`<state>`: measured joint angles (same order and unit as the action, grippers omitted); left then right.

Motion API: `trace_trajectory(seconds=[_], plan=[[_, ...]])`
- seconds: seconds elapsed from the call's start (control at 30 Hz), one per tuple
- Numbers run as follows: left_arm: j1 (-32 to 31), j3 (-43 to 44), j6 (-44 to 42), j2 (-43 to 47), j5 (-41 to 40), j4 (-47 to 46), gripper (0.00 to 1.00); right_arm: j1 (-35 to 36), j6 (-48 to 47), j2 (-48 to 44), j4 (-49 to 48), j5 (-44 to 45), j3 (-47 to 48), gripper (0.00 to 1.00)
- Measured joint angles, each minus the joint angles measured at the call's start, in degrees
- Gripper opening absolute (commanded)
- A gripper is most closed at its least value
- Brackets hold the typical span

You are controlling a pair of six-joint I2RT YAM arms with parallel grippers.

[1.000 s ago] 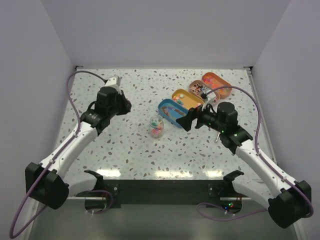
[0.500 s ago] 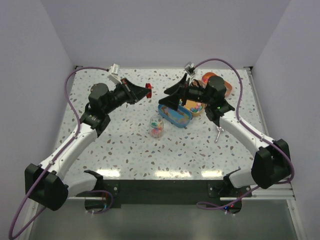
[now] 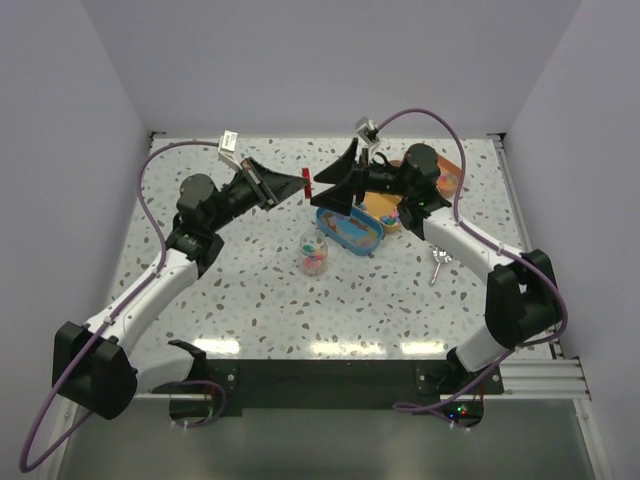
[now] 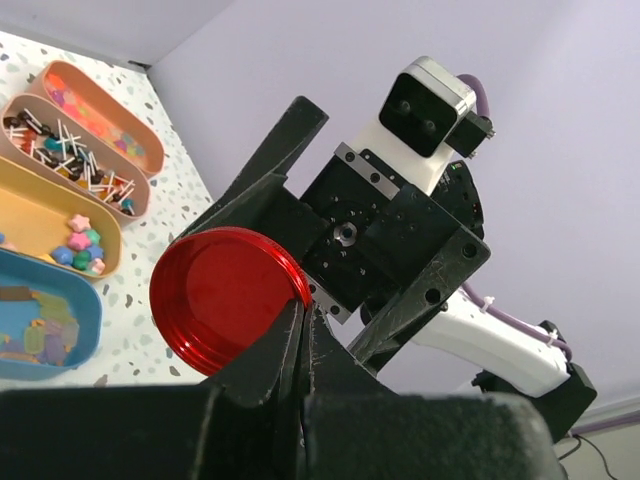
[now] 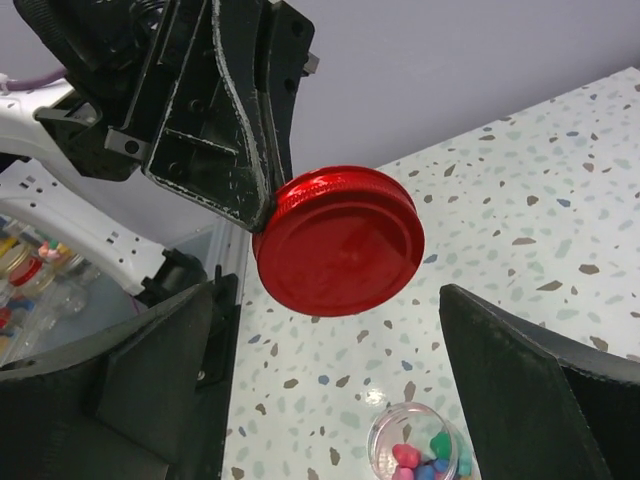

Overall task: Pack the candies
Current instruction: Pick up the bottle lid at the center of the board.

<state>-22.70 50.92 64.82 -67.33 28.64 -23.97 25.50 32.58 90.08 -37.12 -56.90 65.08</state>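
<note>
Speckled surface [image 3: 250, 290] below: left hand [image 4: 305, 305] pinches the red lid [image 5: 340, 240], edge-on from above; right hand [image 3: 328, 180] spread wide facing it, half-hiding the tins [image 3: 350, 228]; candies [image 5: 418, 455] sit in the open jar [image 3: 312, 242]

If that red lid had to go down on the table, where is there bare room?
Bare table lies in front of the jar, and between it and the left arm. Back right is crowded: tins, scoop.

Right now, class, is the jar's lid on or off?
Off: the left gripper holds the red lid aloft, away from the open-topped jar.
</note>
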Motion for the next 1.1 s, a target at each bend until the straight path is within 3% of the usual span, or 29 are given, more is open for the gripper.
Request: trace_trajectory(seconds=[0.47,0.93,1.1], plan=[[-0.7,-0.74,2.23,0.0,1.22,-1.7,0.0,0.0,6.36,3.08,-11.5,-5.27,1.57,0.91],[-1.64,-1.07,3.65,-0.02,2.97,-2.99,0.0,-0.87,5.29,3.5,-11.26,-5.86,1.57,0.92],[-1.7,-1.11,3.61,0.0,3.13,-2.99,0.0,-1.57,5.18,3.63,-11.1,-5.99,1.57,0.87]])
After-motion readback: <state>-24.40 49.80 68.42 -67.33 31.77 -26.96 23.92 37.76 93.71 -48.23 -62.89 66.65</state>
